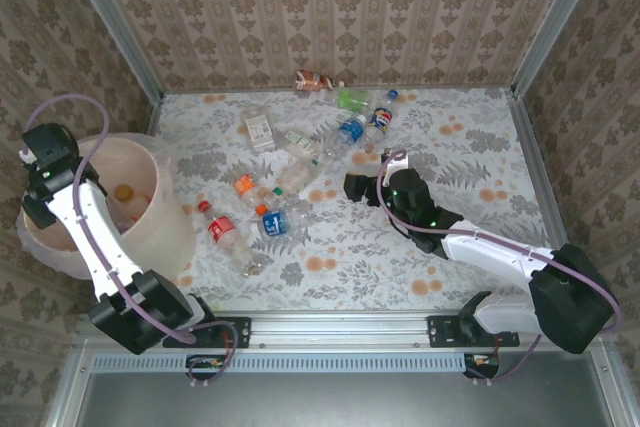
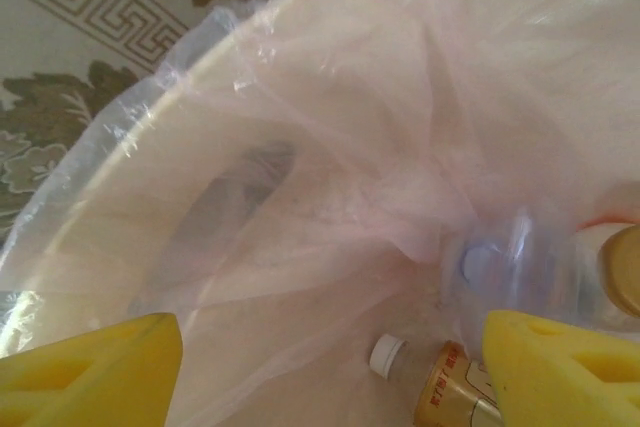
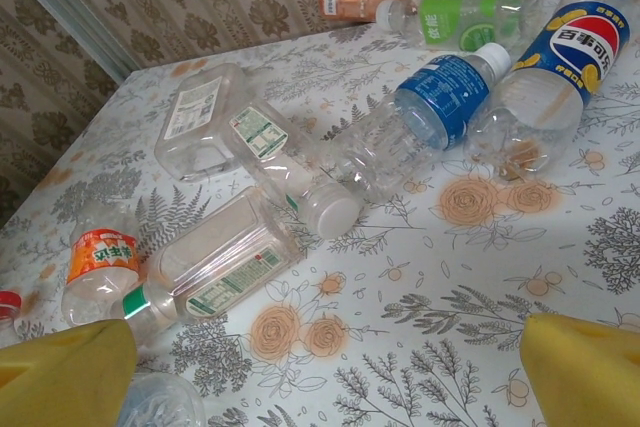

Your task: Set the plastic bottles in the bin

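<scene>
Left gripper (image 2: 325, 382) jaws apart, empty, over bin (image 1: 160, 232) at tabletop's left edge. Right gripper (image 3: 330, 377) spread wide, empty. Bottles (image 3: 440, 107) likely light, crushable, slick: pinch mid-body.

This is a robot test cell dressed to look domestic, not a lived-in room. The walls are flat panels (image 1: 330, 7) papered in a beige damask pattern and held in bare aluminium posts (image 1: 114, 27). They box in a single surface (image 1: 480, 157) covered with a floral printed cloth. The left arm (image 1: 85, 232) and right arm (image 1: 490, 247) are bolted to a metal rail (image 1: 340, 325) along the near edge. Plastic bottles (image 1: 350, 132) lie strewn across the cloth beside a bag-lined bin (image 1: 165, 227).
</scene>
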You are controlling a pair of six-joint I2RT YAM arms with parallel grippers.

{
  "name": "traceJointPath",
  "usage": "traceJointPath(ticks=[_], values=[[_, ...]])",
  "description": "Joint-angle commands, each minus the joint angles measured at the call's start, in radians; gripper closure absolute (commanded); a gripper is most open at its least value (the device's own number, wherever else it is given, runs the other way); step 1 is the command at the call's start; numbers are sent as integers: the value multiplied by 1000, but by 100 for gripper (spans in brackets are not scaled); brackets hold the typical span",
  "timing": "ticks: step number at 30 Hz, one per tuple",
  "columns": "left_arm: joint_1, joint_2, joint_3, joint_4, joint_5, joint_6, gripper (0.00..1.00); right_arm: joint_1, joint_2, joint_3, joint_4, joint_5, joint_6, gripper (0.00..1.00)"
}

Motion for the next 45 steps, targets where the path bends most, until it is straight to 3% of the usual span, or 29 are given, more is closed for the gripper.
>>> traceJointPath(ticks=[1, 6, 13, 18, 24, 30, 33, 36, 40, 43, 45], values=[[-28, -7, 47, -20, 13, -37, 19, -6, -26, 10, -33, 34, -2, 0], [-94, -58, 46, 21, -64, -66, 18, -5, -48, -5, -47, 40, 4, 0], [-201, -155, 76, 44, -25, -120, 12, -6, -67, -38, -37, 36, -21, 0], [-471, -218, 81, 72, -176, -129, 2, -6, -66, -42, -40, -22, -74, 0], [-720, -234, 78, 118, -181, -151, 0, -4, -48, -33, -40, -122, -151, 0], [-987, -163, 96, 173, -218, -85, 0, -3, -26, -22, -37, -145, -144, 0], [-1099, -125, 72, 245, -131, -16, 0, -3, -26, -31, -21, -127, -126, 0], [-1158, -80, 48, 280, 54, 56, 0, -3, -35, -44, -14, -94, -114, 0], [-1213, -3, 16, 253, 281, 185, 0, -3, -63, -68, -22, -53, -111, 0], [-1248, 61, -12, 179, 404, 292, 0, -4, -92, -89, -29, -21, -113, 0], [-1270, 120, -18, 131, 427, 323, 0, -5, -112, -105, -31, 3, -111, 0]])
